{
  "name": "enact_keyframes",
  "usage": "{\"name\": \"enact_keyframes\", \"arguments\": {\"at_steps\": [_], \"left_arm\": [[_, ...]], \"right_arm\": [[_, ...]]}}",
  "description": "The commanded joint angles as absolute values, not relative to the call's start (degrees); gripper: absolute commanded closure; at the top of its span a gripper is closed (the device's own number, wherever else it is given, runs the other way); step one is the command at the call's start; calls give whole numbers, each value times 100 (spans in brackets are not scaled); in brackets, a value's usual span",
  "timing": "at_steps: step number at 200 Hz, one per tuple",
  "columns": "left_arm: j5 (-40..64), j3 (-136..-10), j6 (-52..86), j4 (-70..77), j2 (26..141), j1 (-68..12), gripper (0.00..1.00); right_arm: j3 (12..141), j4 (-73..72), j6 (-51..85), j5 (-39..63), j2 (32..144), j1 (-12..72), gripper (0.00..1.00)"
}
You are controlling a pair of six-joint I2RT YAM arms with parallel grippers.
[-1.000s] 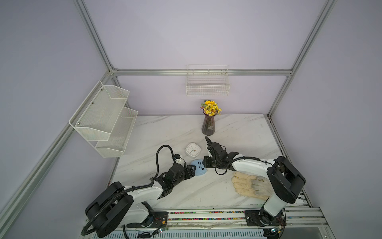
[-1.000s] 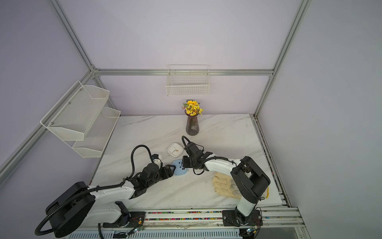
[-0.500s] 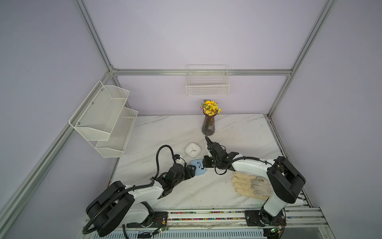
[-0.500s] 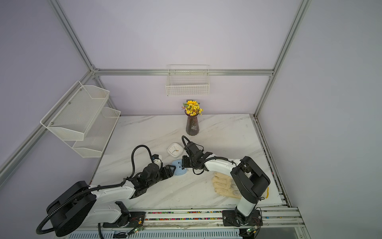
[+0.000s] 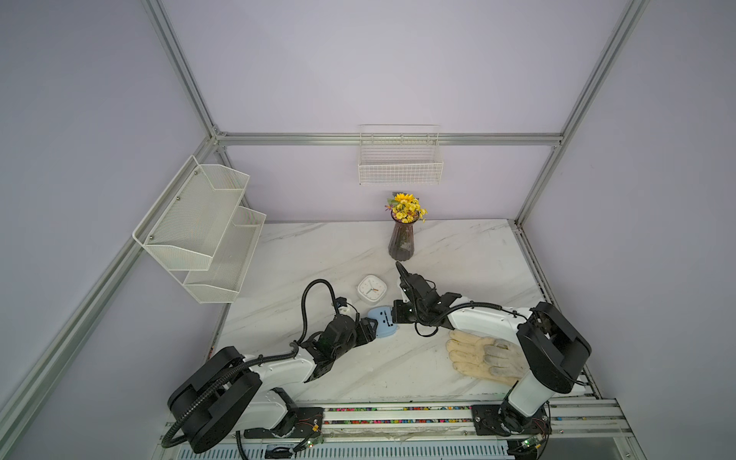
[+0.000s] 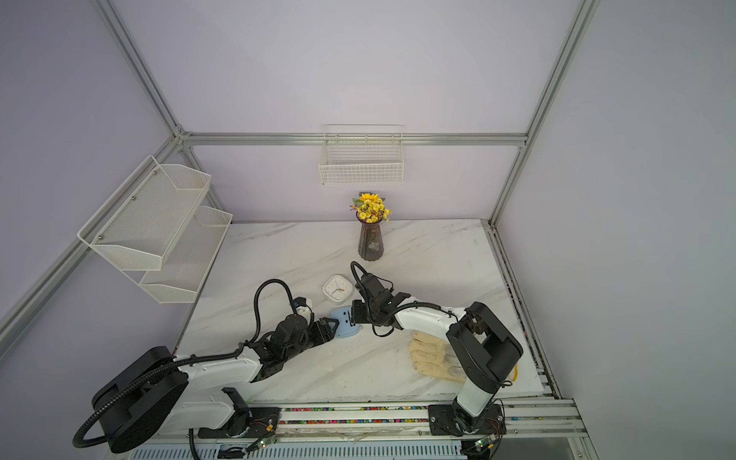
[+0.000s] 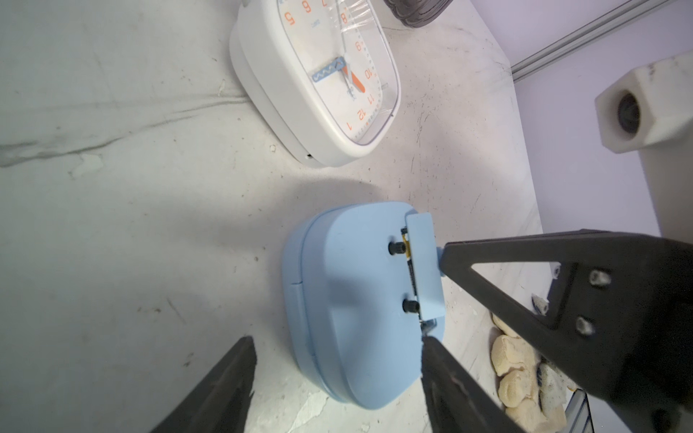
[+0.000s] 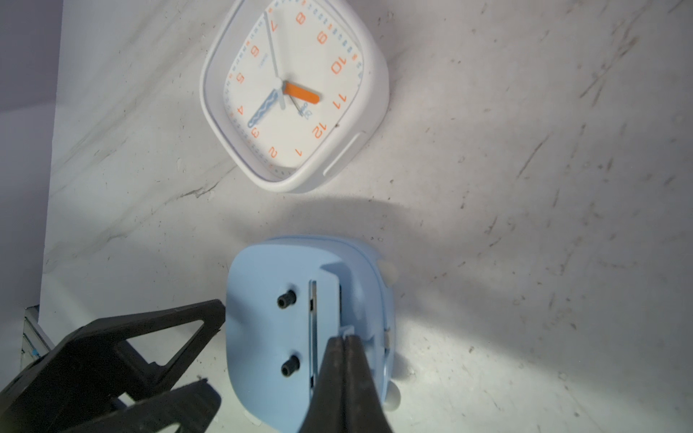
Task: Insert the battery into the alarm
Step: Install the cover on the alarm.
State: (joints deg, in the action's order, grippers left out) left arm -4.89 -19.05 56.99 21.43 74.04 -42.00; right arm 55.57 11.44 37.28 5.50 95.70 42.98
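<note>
Both top views are softly and evenly lit from overhead and sharp through the middle; the wide lens bows the frame posts (image 5: 181,67) toward the edges. Around the blue alarm (image 5: 382,322) the surface (image 5: 318,247) carries only faint shadows. In the wrist views a broad, soft-edged shadow lies on the surface just beyond the blue alarm, toward the white clock (image 7: 318,75), whose clear cover shows streaks of glare. The fingers (image 7: 210,393) nearest each lens are dark and blurred, while the blue alarm is crisp.
</note>
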Motion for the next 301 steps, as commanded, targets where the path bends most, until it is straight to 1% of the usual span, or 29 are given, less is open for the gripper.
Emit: {"name": "enact_keyframes", "arguments": {"at_steps": [1,63,91,142,222,294,301], "left_arm": [[-571,-1995,5709,2369,7418,-4165,30],[-375,-2139,5537,2435,7670,-4157,30],[-299,-2233,5519,2456,7819,-4157,31],[-377,-2246,5433,2448,7778,-4104,33],[-325,-2365,5182,2399,7898,-3984,42],[-139,-2536,5106,2412,8042,-3911,44],[-100,-2549,5106,2430,8250,-3911,44]], "right_arm": [[5461,1310,3779,455,9396,4342,100],[5473,1257,3788,651,9386,4340,100],[5493,1280,3767,668,9457,4342,100],[5533,1283,3744,829,9457,4339,100],[5589,1323,3727,940,9571,4342,100],[5388,1077,3674,1191,9394,4337,100],[5396,1101,3665,1196,9411,4342,100]]}}
